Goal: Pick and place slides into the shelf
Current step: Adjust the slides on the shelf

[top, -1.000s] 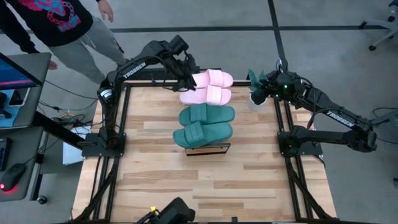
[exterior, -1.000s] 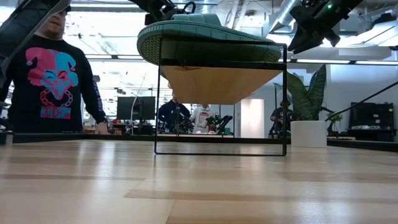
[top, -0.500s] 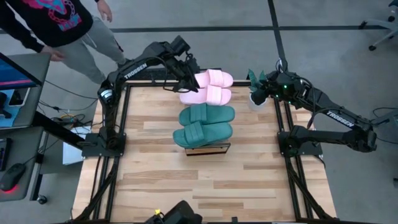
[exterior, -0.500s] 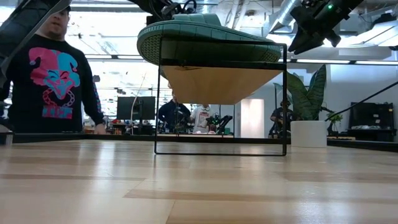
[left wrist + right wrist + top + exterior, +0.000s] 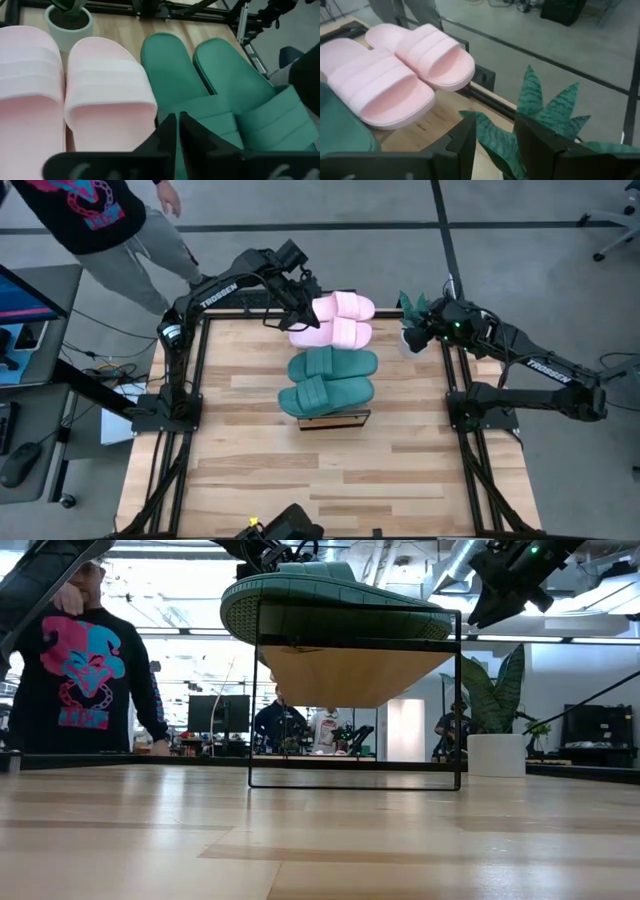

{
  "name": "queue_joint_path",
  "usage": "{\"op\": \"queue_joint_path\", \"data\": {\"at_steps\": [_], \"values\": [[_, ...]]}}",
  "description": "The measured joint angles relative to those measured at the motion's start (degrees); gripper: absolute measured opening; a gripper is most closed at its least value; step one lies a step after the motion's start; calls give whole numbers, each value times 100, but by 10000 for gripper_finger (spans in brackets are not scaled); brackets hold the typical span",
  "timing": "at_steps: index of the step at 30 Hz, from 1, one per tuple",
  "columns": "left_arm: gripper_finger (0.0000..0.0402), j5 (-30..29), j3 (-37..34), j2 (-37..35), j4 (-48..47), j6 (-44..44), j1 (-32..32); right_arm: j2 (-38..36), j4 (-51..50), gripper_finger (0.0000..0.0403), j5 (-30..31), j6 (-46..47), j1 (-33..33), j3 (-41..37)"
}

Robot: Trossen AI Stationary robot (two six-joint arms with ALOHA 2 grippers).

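Our left claw [image 5: 303,308], pinched shut and empty beside the pink slides [image 5: 333,320], could nudge one off the shelf [image 5: 334,420]; right claw [image 5: 413,332] waits open.

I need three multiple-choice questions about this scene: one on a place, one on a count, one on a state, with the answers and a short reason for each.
1. Where is the left end effector?
A. beside the pink slides
B. over the potted plant
C. on the floor

2. How many slides lie on the shelf?
A. two
B. three
C. four

3. How are the fingers of the right end effector?
A. shut on a slide
B. open, holding nothing
C. shut on a leaf

Answers:
1 A: the high view shows it at the pink pair's left edge.
2 C: two pink ones and two teal slides lie side by side.
3 B: the right wrist view shows a clear gap between its fingers, with nothing gripped.
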Motion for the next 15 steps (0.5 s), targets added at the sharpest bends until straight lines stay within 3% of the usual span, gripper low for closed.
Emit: {"op": "queue_joint_path", "data": {"at_steps": [9, 15], "values": [[1, -585, 0, 2, -15, -196, 2, -352, -21, 129, 87, 21, 105, 0], [0, -650, 0, 2, -3, -269, -2, -416, -24, 129, 87, 68, 103, 0]]}}
